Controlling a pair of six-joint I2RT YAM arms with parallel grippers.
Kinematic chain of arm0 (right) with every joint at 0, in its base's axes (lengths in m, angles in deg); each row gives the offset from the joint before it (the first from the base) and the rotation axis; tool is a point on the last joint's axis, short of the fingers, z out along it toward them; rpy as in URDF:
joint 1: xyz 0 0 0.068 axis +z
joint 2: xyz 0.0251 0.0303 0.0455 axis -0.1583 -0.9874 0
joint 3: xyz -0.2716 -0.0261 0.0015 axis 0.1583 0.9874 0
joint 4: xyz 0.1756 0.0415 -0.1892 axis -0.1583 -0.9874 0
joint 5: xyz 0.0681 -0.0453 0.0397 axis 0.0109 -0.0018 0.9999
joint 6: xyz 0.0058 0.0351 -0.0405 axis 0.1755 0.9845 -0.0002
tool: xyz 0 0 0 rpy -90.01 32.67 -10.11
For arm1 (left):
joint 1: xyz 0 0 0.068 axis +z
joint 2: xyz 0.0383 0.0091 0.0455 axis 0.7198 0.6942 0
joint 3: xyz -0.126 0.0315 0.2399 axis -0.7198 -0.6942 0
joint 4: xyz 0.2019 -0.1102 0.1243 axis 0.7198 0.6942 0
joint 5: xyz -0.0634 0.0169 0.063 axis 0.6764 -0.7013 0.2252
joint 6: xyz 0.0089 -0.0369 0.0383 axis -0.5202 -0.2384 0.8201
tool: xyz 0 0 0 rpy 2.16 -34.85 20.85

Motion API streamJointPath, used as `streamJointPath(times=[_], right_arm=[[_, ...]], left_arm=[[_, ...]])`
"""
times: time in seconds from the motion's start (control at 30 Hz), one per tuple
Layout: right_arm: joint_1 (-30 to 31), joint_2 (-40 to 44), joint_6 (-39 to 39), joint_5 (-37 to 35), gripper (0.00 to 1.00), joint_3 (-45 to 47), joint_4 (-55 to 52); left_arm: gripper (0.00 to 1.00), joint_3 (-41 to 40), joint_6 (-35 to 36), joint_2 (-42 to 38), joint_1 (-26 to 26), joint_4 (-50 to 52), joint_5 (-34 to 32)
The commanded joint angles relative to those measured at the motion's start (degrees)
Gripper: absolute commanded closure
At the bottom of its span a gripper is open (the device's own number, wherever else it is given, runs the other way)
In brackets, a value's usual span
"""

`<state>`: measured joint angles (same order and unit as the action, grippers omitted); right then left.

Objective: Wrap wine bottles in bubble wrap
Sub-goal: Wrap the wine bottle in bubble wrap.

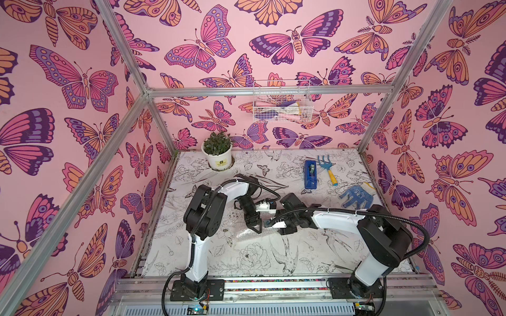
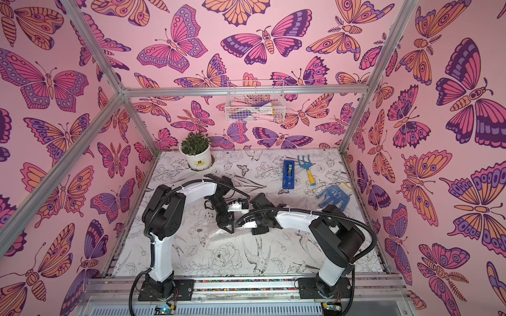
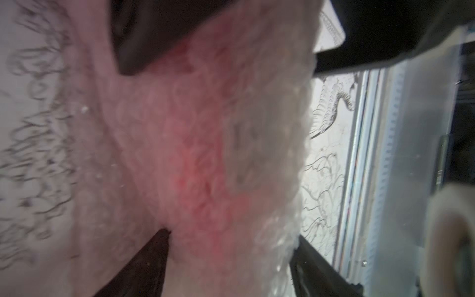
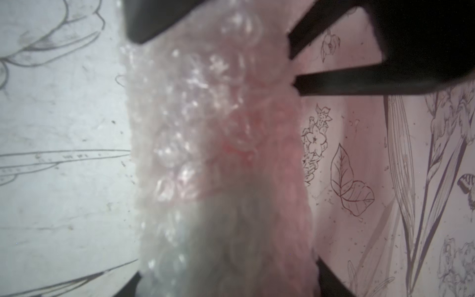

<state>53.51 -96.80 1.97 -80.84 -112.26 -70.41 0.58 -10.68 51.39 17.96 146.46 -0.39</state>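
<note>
**Wrapped roll under both grippers, mid-table**
Your bubble wrap [image 1: 246,236] lies rolled on the flower-printed table [image 1: 301,246]. The wine bottle [image 3: 195,180] is only a red glow inside, and its axis and neck direction are unclear. The left gripper [image 1: 256,228] and right gripper [image 1: 267,223] straddle the roll, fingers apart; you cannot tell whether they grip. Butterfly walls [image 1: 82,82] surround.

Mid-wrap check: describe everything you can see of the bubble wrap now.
The bubble wrap is clear small-bubbled film, rolled into a whitish-pink tube with red showing through its middle. It lies on the table, centre front. The left tool and right tool each straddle it, fingers on either side; whether they pinch it is unclear.
</note>
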Motion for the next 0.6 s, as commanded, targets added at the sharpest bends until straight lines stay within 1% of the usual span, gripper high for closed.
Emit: streamJointPath(times=[0.0, 0.03, 0.13, 0.17, 0.27, 0.3, 0.37, 0.43, 0.5, 0.57], right_arm=[[0.22, -1.84, -0.62, -2.41, 0.53, 0.54, -7.32], [0.18, -1.85, -0.62, -2.31, 0.57, 0.43, -7.63], [0.20, -2.16, -0.10, -1.78, 0.71, -0.71, -8.93], [0.15, -2.40, 0.21, -1.35, 0.77, -1.43, -9.86], [-0.06, -3.31, 1.41, 0.40, 0.88, -4.33, -13.60], [-0.17, -3.70, 1.95, 1.36, 0.90, -5.57, -15.14], [-0.79, -4.36, 3.44, 3.44, 0.92, -8.06, -17.94], [-1.82, -5.54, 4.49, 5.89, 0.92, -11.20, -22.01], [-3.13, -7.33, 6.17, 8.90, 0.92, -15.36, -27.13], [-4.27, -9.54, 7.70, 11.48, 0.93, -19.35, -31.96]], left_arm=[[0.10, -3.05, -1.53, -7.62, 2.68, -9.47, -1.53], [0.01, -4.45, -2.32, -9.89, 3.17, -12.34, -1.45], [0.01, -9.94, -6.29, -17.53, 4.63, -23.08, -2.19], [0.01, -12.08, -8.23, -20.44, 5.08, -27.13, -3.08], [0.01, -19.38, -15.40, -28.19, 5.66, -40.61, -9.65], [0.01, -21.66, -16.34, -30.88, 5.67, -43.82, -11.00], [0.01, -26.87, -17.05, -35.77, 5.66, -50.01, -12.91], [0.01, -32.38, -15.73, -40.75, 4.83, -55.11, -14.75], [0.01, -38.58, -12.08, -47.03, 3.04, -59.69, -18.56], [0.01, -43.65, -8.26, -51.29, 1.20, -62.10, -21.05]])
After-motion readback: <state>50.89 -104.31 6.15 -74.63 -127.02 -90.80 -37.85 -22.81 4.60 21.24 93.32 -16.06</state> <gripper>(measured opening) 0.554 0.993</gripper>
